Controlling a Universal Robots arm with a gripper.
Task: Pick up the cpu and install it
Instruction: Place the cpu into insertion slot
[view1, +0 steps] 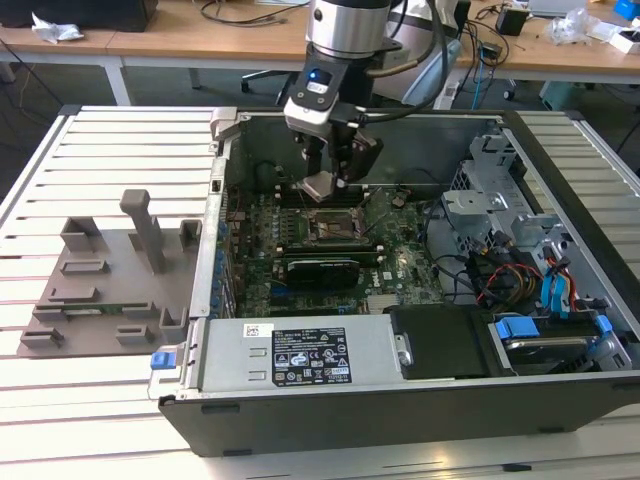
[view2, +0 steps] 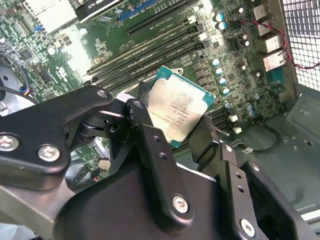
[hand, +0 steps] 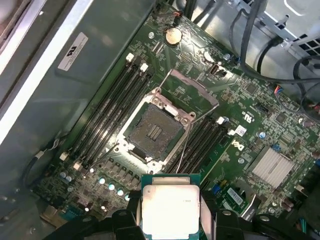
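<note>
My fingers (view2: 204, 140) are pinching the cpu (view1: 322, 186), upper centre of the exterior view; I'm holding it at an angle to the socket (view1: 335, 226).

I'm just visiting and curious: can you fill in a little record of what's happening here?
claw: shut on the cpu, gripping two opposite edges
cpu position: in the air over the motherboard, not seated
socket: empty, cover flipped open
computer case: lying open on its side
grey holder plate: beside the case, at the exterior view's left
</note>
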